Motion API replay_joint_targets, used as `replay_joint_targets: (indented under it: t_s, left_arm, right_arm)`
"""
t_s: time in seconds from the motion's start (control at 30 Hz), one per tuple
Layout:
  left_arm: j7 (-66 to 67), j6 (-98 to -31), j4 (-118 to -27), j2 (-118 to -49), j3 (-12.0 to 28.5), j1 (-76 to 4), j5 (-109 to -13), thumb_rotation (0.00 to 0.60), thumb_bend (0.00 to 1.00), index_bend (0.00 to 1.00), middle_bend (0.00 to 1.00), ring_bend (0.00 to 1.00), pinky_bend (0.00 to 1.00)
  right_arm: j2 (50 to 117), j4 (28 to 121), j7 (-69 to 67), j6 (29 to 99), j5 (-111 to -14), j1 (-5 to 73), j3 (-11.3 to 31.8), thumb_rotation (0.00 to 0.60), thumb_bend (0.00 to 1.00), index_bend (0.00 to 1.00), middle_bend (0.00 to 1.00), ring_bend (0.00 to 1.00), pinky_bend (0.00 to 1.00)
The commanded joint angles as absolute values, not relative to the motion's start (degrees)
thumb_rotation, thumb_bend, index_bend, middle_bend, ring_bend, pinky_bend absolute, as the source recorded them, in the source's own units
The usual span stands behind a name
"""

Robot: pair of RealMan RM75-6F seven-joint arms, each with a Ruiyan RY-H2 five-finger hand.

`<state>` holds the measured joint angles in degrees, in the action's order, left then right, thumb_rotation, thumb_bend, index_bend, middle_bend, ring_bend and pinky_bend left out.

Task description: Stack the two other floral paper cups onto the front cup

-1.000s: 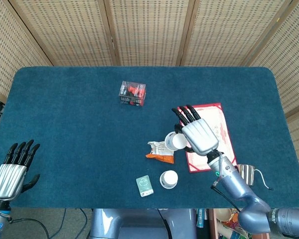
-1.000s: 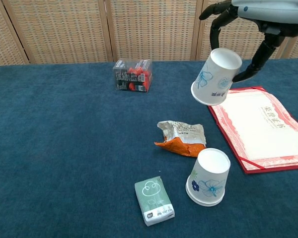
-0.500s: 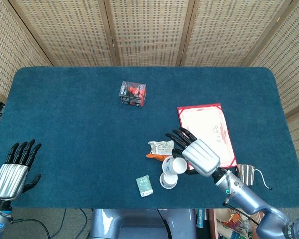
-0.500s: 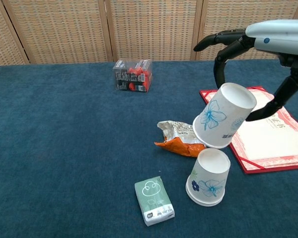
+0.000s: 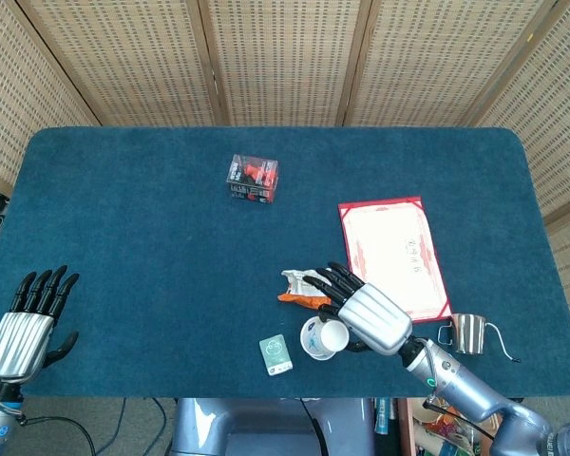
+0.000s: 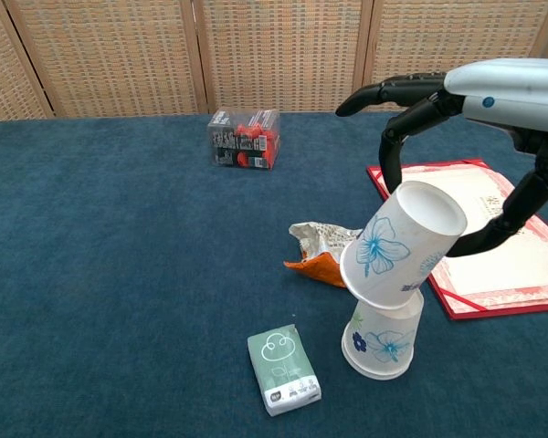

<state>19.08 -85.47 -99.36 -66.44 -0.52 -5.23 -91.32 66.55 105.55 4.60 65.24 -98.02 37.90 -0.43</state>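
Note:
The front floral paper cup (image 6: 381,341) stands mouth down near the table's front edge. My right hand (image 6: 504,84) grips a second floral cup (image 6: 402,245), also mouth down and tilted, its lower rim overlapping the top of the front cup. In the head view the right hand (image 5: 368,314) covers most of the held cup (image 5: 326,337), and the front cup is hidden beneath it. I see no further floral cup in either view. My left hand (image 5: 27,325) hangs at the front left table edge, fingers apart and holding nothing.
A crumpled orange snack wrapper (image 6: 327,249) lies just behind the cups. A green tissue packet (image 6: 284,369) lies to their left and a red certificate folder (image 6: 493,239) to their right. A clear box of red items (image 6: 244,140) stands further back. A small metal pitcher (image 5: 469,331) sits front right.
My right hand carried the held cup forward and down, from above the certificate to the top of the front cup. The left hand has not moved.

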Motion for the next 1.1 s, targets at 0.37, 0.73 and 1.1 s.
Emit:
replay_joint_targets:
  t_s: [0.37, 0.73, 1.1]
  left_arm:
    - [19.85, -85.41, -100.16, -66.34, -0.63, -5.16, -91.4, 0.6, 0.31, 0.0, 0.0, 0.0, 0.0]
    - [19.92, -85.38, -100.3, -66.26, -0.51, -5.21, -91.36, 0.6, 0.31, 0.0, 0.0, 0.0, 0.0]
    - [20.48, -85.53, -101.04, -66.09, -0.56, -5.15, -91.64, 0.6, 0.31, 0.0, 0.0, 0.0, 0.0]
  right_arm:
    - [66.34, 104.63, 5.09, 64.59, -98.33, 37.3, -0.17, 0.6, 0.07, 0.53, 0.14, 0.0, 0.0]
    - [65.73, 105.12, 5.53, 62.22, -97.96, 37.45, -0.56, 0.6, 0.07, 0.53, 0.14, 0.0, 0.0]
    - [66.47, 104.35, 5.67, 61.7, -97.67, 37.22, -0.3, 0.6, 0.07, 0.53, 0.14, 0.0, 0.0]
